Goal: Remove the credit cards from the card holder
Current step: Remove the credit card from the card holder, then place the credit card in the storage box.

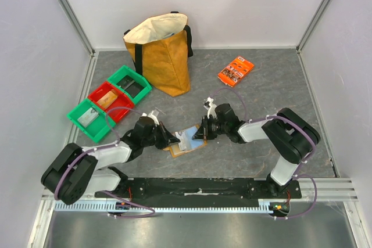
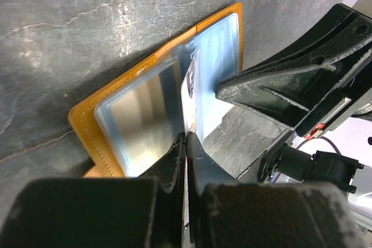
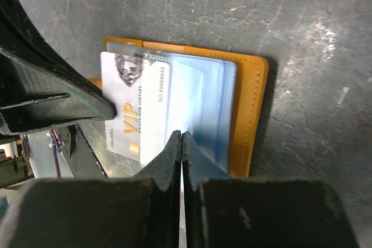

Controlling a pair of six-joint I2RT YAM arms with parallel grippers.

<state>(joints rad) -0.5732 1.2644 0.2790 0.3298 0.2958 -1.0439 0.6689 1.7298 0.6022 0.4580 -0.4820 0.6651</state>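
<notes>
Card holder (image 3: pixel 250 114) lies open on the worktop (image 1: pixel 261 108), just ahead of the arms. Left pincer (image 2: pixel 185 139) is clamped on the half-drawn white card (image 3: pixel 125 114). Right pincer (image 3: pixel 182 139), closed on a pocket leaf, seemingly anchors the holder against that pull.

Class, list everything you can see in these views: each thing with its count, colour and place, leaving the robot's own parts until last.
tote bag: one, mustard yellow, back, left of centre
green bins: two, green, left side
red bin: one, red, between the green bins
packet: one, orange, back right
card holder: one, tan, open, front centre
white card: one, white, on the holder's pockets
left gripper: one, black, shut, at the card
right gripper: one, black, shut, at the holder
</notes>
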